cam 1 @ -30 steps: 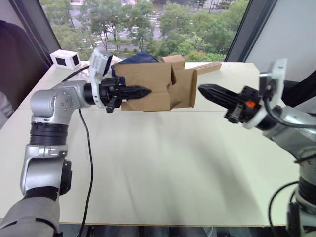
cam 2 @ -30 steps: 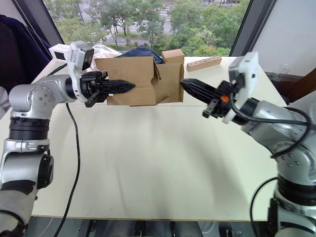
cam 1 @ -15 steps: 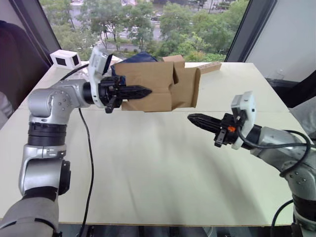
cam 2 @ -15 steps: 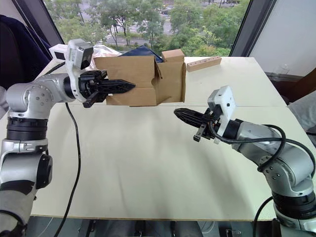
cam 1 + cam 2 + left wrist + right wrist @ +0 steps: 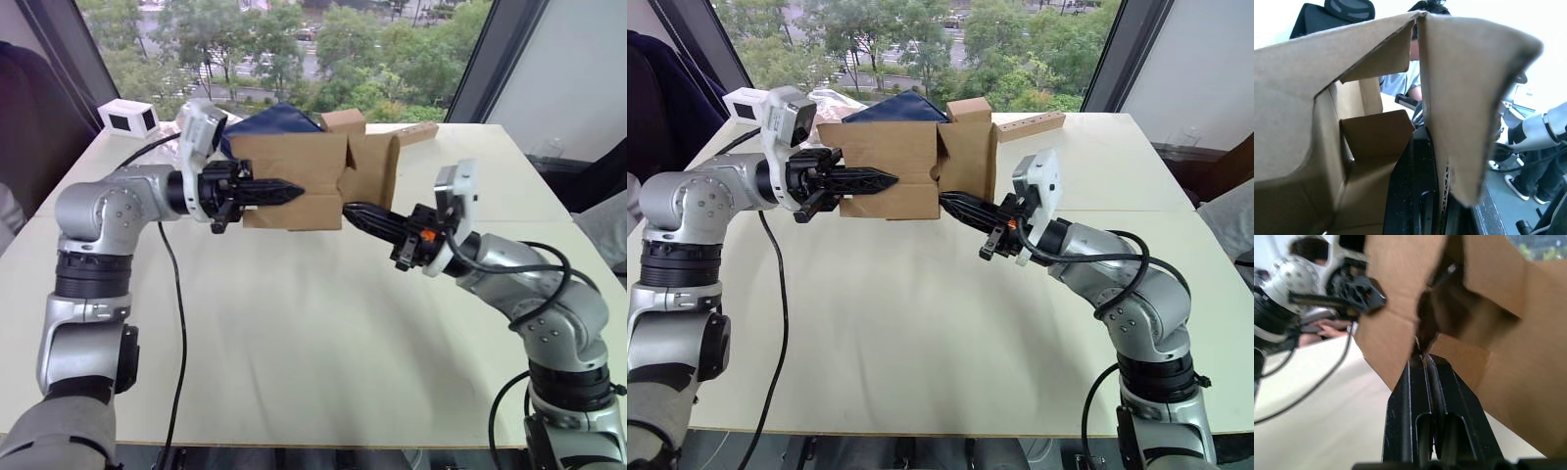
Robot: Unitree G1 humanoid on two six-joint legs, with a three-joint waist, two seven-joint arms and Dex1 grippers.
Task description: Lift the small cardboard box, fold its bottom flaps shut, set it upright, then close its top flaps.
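Note:
The small cardboard box (image 5: 294, 166) hangs above the table on its side, plain brown. My left gripper (image 5: 294, 188) is shut on its front wall, and one black finger (image 5: 1420, 161) runs along the cardboard in the left wrist view. Flaps (image 5: 377, 168) at the box's right end stand open; I cannot tell whether they are the top or the bottom flaps. My right gripper (image 5: 350, 209) is shut. Its tips (image 5: 1420, 357) touch the lower edge of the box where the open flaps begin.
A chunkier cardboard box (image 5: 343, 119) and a dark blue bag (image 5: 279, 117) sit behind the held box. A long wooden block (image 5: 419, 132) lies at the back right, a white device (image 5: 130, 116) at the back left. A black cable (image 5: 174, 294) runs down the table's left side.
My right arm dropped from the box's right end, then swung left and up, so its tips now meet the box's lower right edge. The box has shifted slightly.

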